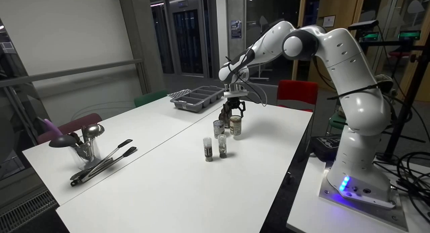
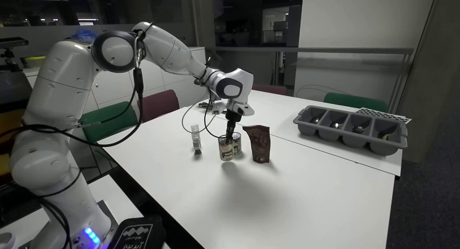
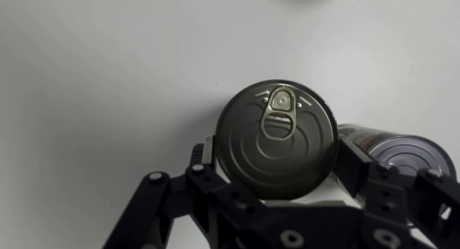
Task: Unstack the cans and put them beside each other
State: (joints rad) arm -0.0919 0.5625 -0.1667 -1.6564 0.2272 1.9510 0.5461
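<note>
Two cans show in both exterior views, side by side. The nearer can (image 2: 226,153) has a pale beige label; in the wrist view its dark pull-tab lid fills the space between my fingers. My gripper (image 3: 276,144) is shut on this can, one pad (image 3: 209,150) against its left side and the other at its right. Whether its base touches the table or hangs just above it I cannot tell. The second can (image 3: 413,153), with a silvery lid, stands just past the right finger and is partly covered by it. In an exterior view this can (image 1: 218,128) stands upright.
A brown pouch (image 2: 260,144) stands close to the cans. Two small whitish-silver cylinders, a label-wrapped one (image 1: 208,149) and a clear one (image 1: 222,146), are near them. Farther off lie a grey compartment tray (image 2: 354,132), tongs (image 1: 104,164) and a clear utensil cup (image 1: 88,152).
</note>
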